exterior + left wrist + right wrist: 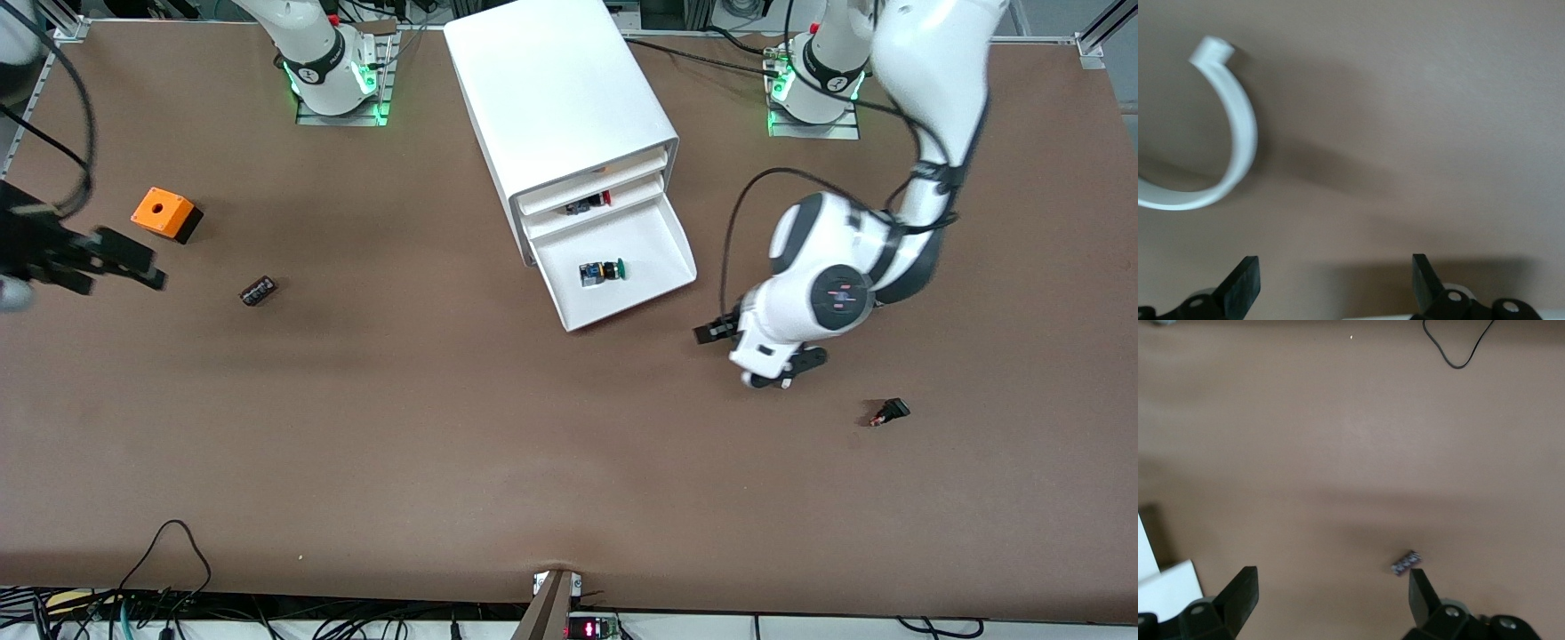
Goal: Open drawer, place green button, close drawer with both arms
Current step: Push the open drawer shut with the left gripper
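The drawer (622, 271) stands pulled out with the button (605, 270) lying inside, while the left claw (756, 351) hovers spread over bare surface (444, 427) beside the drawer's corner, and the right claw (124, 262) hangs spread near the surface's right-arm edge.

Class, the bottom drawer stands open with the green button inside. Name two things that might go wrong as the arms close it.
1. The drawer sits pulled out at a slant to the table edges. A push from the open left gripper, now beside its corner, may skew or slide the cabinet rather than shut it.
2. The button lies loose in the tray; a sharp shove could make it roll.
The open right gripper waits near the orange cube, too distant to brace.
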Controlling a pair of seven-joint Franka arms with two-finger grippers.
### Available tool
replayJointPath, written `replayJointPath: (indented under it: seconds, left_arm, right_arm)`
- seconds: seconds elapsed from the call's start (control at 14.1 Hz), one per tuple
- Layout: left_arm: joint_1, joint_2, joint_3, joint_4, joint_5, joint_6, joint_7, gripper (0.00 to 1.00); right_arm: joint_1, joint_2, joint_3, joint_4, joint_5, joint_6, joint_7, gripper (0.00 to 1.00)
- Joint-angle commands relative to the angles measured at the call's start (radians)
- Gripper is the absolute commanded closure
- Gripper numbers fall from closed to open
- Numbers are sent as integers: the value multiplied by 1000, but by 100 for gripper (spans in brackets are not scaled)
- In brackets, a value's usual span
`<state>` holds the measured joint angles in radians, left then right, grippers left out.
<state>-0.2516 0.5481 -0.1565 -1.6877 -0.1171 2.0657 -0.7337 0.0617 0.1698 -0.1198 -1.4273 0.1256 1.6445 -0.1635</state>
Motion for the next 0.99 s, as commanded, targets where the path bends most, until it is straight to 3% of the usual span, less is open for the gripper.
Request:
replayJointPath:
  seconds: [0.0,0.21,0.71,0.92]
  left_arm:
    - [-67,38,11,-7,27,91,-58,0]
    - [-97,78,9,-7,94,197,-114,0]
    - [-178,99,5,-26,100,208,-243,0]
    - [-172,76,-55,-72,93,206,-295,0]
  right_arm:
    - [-36,-65,11,-53,-42,-26,-210,0]
    - [-37,-58,-14,-21,-132,-35,-298,0]
    - [-34,-49,-12,-21,-162,-84,-264,0]
    - [-34,-55,-14,-21,-158,-153,-258,0]
